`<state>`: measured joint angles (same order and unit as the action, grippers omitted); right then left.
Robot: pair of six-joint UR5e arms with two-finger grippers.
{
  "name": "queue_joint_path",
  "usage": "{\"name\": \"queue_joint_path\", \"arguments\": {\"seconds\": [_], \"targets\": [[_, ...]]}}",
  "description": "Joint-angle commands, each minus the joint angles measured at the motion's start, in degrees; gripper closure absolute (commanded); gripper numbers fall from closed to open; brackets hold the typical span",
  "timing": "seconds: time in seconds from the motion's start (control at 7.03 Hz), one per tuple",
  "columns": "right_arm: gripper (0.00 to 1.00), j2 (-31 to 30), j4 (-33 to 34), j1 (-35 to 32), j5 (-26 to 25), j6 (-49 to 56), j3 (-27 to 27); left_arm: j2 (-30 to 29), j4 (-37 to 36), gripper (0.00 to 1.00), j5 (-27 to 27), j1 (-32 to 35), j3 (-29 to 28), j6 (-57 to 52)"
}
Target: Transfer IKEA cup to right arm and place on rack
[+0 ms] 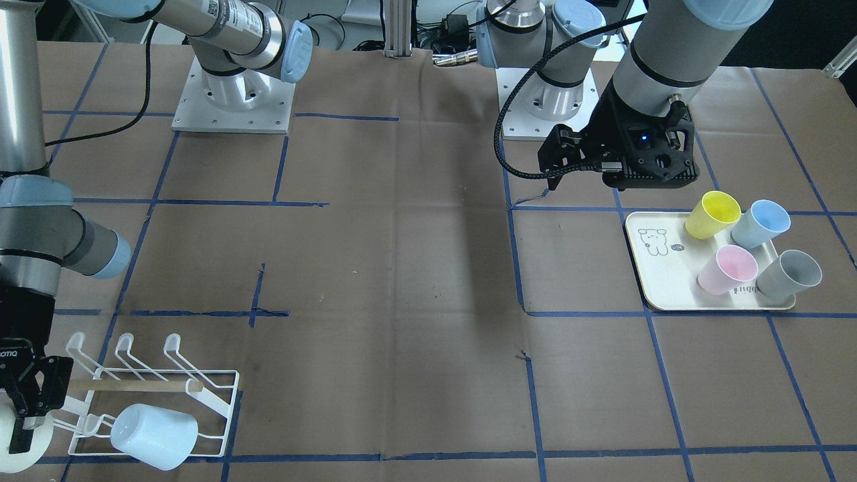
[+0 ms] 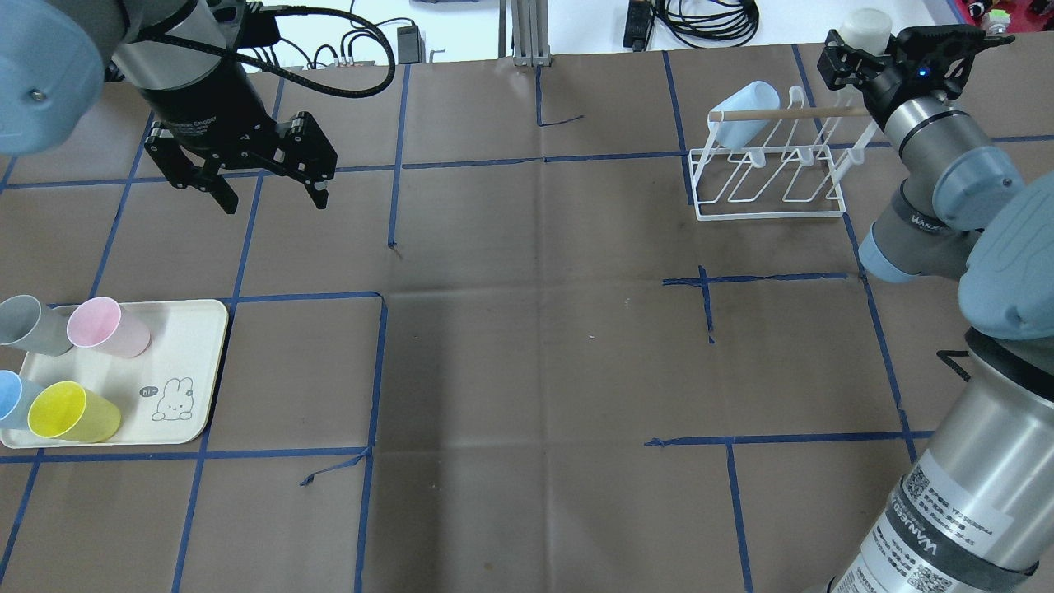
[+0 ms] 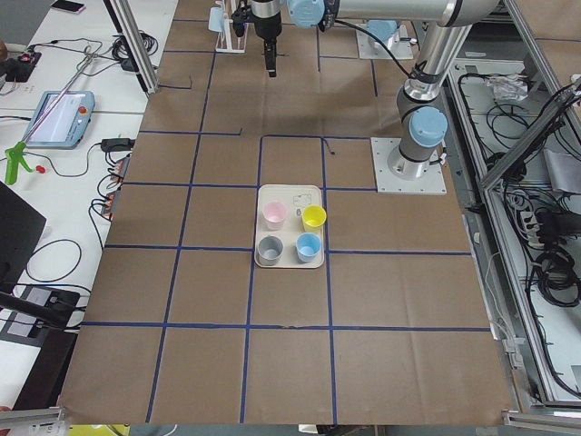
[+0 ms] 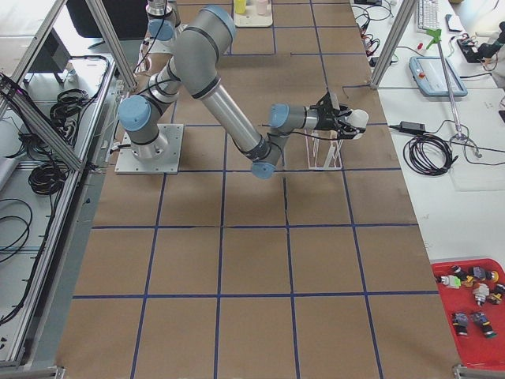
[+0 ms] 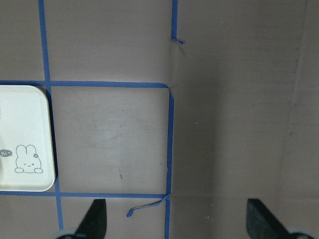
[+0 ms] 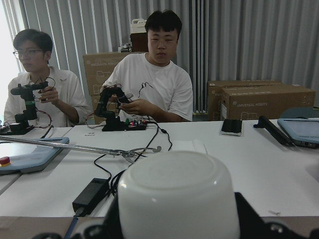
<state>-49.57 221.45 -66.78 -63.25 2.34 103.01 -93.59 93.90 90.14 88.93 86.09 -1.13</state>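
My right gripper is shut on a white cup and holds it on its side just past the right end of the white wire rack. In the front-facing view that gripper holds the cup beside the rack. The cup's base fills the right wrist view. A pale-blue cup hangs upside down on a rack prong. My left gripper is open and empty above the table, beyond the cream tray. Its fingertips stand wide apart.
The cream tray holds a yellow cup, a pink cup, a grey cup and a blue cup. A wooden dowel lies across the rack. Two operators sit past the table's far edge.
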Motion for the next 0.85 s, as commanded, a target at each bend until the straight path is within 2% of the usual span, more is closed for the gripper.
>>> {"name": "queue_joint_path", "arguments": {"seconds": [0.0,0.43,0.57,0.71], "targets": [[0.83,0.2,0.0,0.2,0.3,-0.1,1.1,0.1,-2.7,0.0,-0.1,0.0,0.1,-1.0],[0.82,1.0,0.7,0.1,0.3,-0.1,2.5,0.1,-2.7,0.0,-0.1,0.1,0.1,-0.8],[0.58,1.1,1.0,0.1,0.3,-0.1,2.5,0.1,-2.7,0.0,-0.1,0.1,0.1,-0.8],[0.2,0.4,1.1,0.1,0.3,-0.6,2.2,0.1,-2.7,0.0,-0.1,0.1,0.1,-0.8]]}}
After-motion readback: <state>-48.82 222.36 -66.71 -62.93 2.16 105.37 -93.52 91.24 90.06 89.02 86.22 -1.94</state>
